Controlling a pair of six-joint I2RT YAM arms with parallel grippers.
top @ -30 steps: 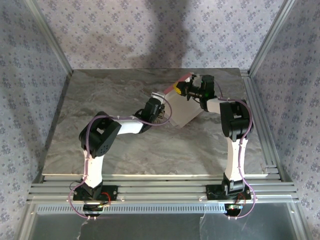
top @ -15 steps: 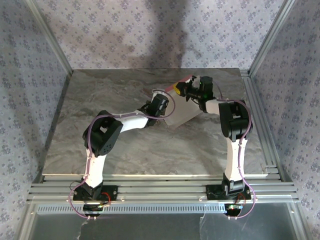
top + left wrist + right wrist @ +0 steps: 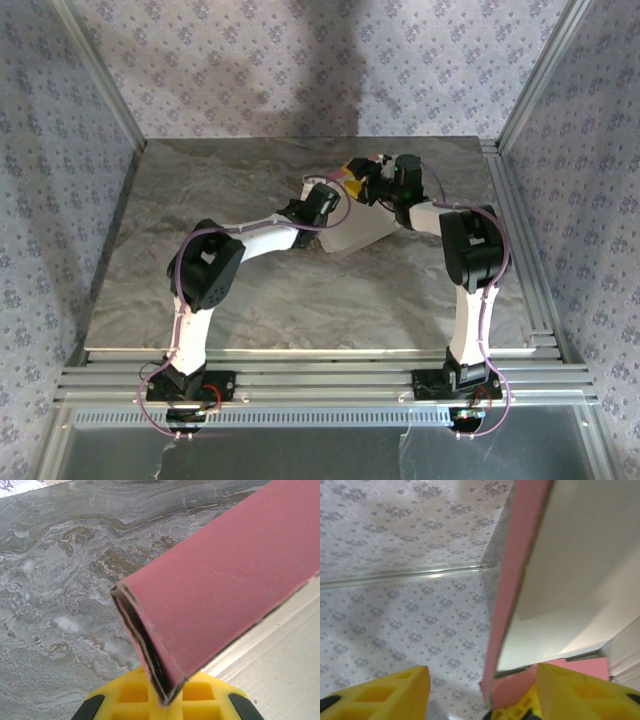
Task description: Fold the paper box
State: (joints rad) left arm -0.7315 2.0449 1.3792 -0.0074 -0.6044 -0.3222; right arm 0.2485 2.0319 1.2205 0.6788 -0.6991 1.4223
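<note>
Paper box (image 3: 368,226), pink outside and pale inside, is resting on the surface (image 3: 200,200) between your two claws. Your left claw (image 3: 167,701) is clenching a folded pink edge of it, which is rising straight ahead of the claw. Your right claw (image 3: 480,692) is standing released, with a pink wall of the box passing between its spread halves.

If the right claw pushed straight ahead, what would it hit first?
Most likely the paper box: its pink edge stands right between the open fingers of the right gripper. Past it is the patterned wall, though depth is hard to judge.
</note>
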